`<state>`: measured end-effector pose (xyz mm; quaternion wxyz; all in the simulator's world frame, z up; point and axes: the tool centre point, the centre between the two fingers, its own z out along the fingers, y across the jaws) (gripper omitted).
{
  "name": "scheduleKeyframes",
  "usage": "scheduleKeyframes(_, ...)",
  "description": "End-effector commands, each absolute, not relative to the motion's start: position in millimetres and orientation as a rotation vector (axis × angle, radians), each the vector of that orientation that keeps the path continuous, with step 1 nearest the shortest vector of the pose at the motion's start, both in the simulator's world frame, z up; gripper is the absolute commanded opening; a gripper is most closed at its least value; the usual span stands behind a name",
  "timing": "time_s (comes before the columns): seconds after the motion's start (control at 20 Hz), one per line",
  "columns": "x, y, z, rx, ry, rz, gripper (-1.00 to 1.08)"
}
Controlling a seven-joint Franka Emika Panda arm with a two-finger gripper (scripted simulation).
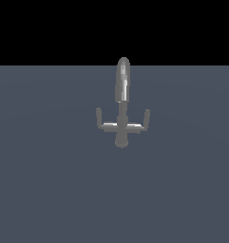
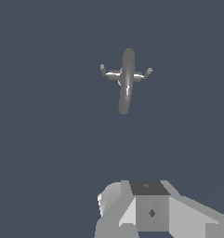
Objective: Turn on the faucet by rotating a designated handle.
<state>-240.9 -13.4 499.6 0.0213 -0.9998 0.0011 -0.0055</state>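
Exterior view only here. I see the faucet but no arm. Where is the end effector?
Observer: The wrist view shows the pale grey blocky end effector well apart from the small grey metal faucet with the arched shiny spout.
Operator: Open or shut?
Observer: Cannot tell. Only its body is in frame, and no fingertips show.
Operator: Is anything on the thin grey right-hand crossbar handle with the upturned peg?
Observer: Nothing is touching it. Seen from above in the wrist view, the spout crosses the middle of the crossbar and both peg tips stand free.
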Motion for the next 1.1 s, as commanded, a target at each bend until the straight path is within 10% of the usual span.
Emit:
scheduleKeyframes(0.0, -231.0, -19.9, 495.9, -3.063, 0.03, 0.004, -1.0)
scheduleKeyframes(1.05, -122.5, -93.3, 424.1, -2.599, 0.292, 0.224, -1.0)
